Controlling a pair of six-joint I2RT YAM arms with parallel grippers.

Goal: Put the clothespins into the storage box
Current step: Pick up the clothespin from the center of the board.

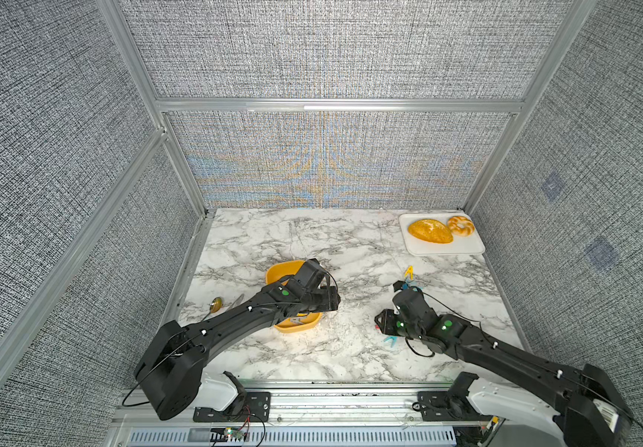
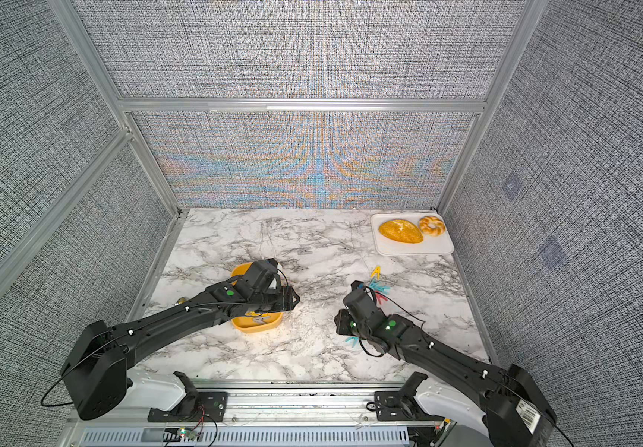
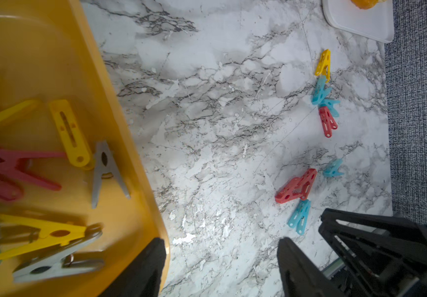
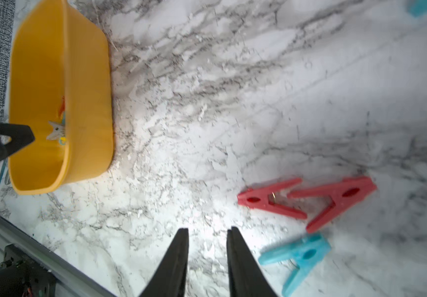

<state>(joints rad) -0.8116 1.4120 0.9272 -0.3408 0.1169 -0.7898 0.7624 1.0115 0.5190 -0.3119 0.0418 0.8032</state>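
The yellow-orange storage box (image 1: 279, 271) sits left of the table's middle, half hidden under my left arm in both top views. Several clothespins lie in it, among them a yellow one (image 3: 69, 132), a grey one (image 3: 105, 169) and a red-pink one (image 3: 14, 164). My left gripper (image 3: 222, 246) is open and holds nothing; one finger hangs over the box's rim (image 3: 130, 144). On the marble lie three red clothespins (image 4: 269, 199), several teal ones (image 4: 299, 257) and, farther back, a yellow one (image 1: 409, 272). Beside the red pair, my right gripper (image 4: 208, 231) is open by a narrow gap with nothing in it.
A white tray (image 1: 443, 247) with two bread pieces stands in the back right corner. A small round gold object (image 1: 217, 303) lies by the left wall. Fabric walls close in three sides, and an aluminium rail (image 1: 312, 387) runs along the front edge.
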